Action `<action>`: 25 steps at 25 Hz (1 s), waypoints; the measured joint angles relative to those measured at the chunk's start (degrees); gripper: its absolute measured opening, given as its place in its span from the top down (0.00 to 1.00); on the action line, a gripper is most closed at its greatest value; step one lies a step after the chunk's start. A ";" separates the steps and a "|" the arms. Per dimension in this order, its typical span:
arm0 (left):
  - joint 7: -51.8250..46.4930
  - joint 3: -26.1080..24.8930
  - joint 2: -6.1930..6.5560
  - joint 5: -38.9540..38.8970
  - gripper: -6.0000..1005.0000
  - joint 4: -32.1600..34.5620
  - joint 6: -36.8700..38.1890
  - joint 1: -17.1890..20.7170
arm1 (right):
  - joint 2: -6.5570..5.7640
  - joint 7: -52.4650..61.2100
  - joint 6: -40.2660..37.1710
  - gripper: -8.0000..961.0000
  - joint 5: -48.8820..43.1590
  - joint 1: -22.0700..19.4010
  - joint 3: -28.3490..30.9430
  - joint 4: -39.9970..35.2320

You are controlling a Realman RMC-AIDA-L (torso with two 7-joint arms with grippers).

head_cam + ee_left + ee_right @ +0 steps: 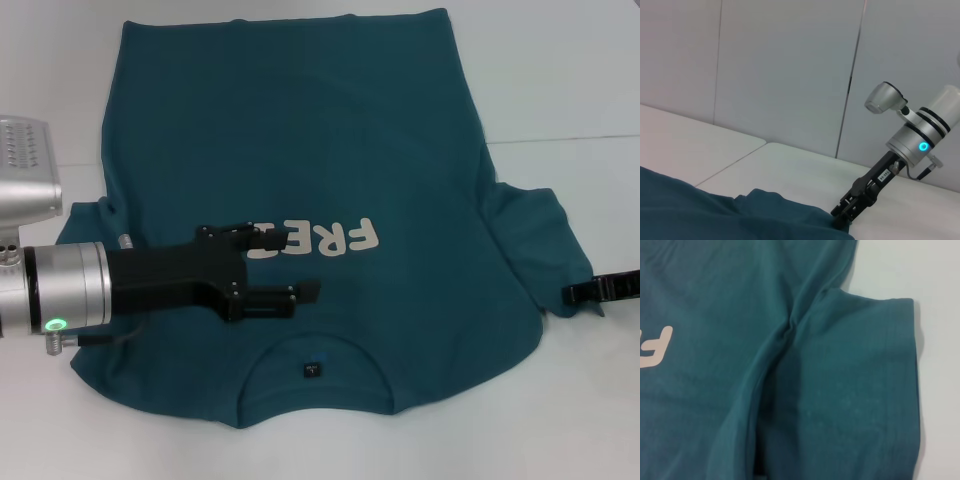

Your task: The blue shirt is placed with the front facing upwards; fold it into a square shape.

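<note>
Head view has the dark teal-blue cotton T-shirt laid collar-down toward the bottom edge, the left gripper parted above its chest, the right gripper at the right-hand sleeve, fingers' state not made out.

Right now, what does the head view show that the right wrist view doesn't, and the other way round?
Only the head view shows the whole blue shirt, its collar, the left gripper open over the chest, and the right gripper at the sleeve's edge. Only the right wrist view shows the crease where sleeve meets body up close. Both show the sleeve and part of the cream print.
</note>
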 joint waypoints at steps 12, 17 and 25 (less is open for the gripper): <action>0.24 0.00 -0.18 0.00 0.14 -0.09 -0.09 0.10 | 0.14 1.11 -2.68 0.66 -0.59 -0.06 -0.87 -1.55; 0.26 0.00 -0.32 -0.01 0.14 -0.11 -0.09 0.12 | 0.68 1.68 -3.06 0.88 -2.01 -0.77 -0.81 -4.90; 0.11 0.00 -0.56 0.00 0.14 -0.11 -0.09 0.19 | 0.19 1.75 -1.49 0.96 -3.42 -1.81 -0.47 -5.69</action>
